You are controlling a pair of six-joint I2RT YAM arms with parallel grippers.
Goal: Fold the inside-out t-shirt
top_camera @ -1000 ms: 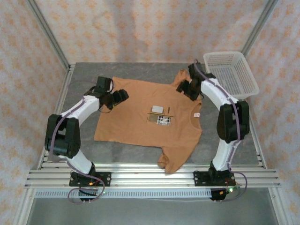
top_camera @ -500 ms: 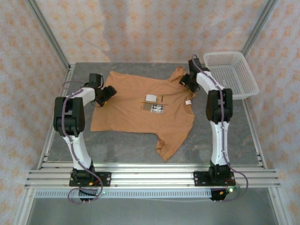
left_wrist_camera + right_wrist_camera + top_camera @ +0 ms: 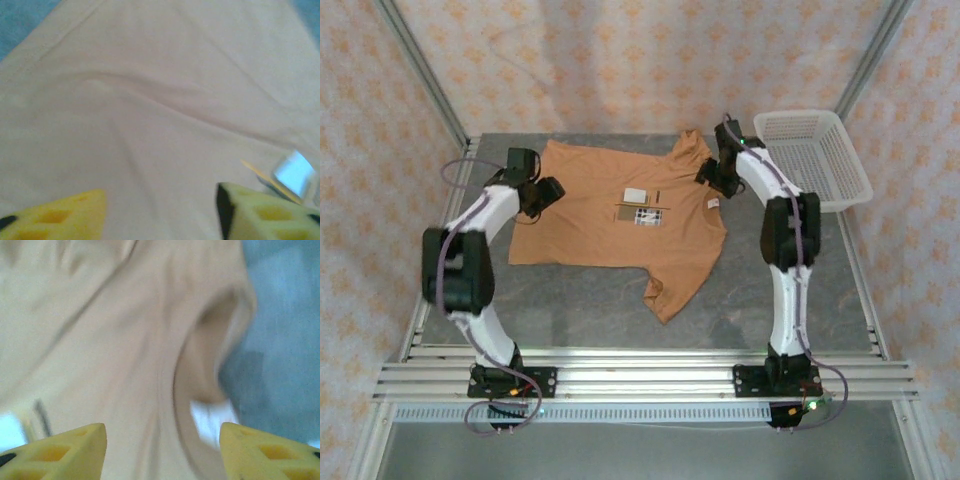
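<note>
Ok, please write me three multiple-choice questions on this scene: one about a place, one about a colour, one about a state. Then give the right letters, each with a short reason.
1. Where does the white mesh basket stand?
A) at the far right corner of the table
B) in the middle
C) at the near left corner

2. What colour is the t-shirt?
A) blue
B) orange-brown
C) white

3. How does the t-shirt lie?
A) bunched up inside the basket
B) folded in half
C) spread out flat, not folded

Right letters:
1 A: in the top view the basket sits at the far right corner, apart from the cloth.
2 B: the cloth is orange-brown against the grey table.
3 C: both sleeves stick out and the chest patch and white labels lie uncovered.
</note>
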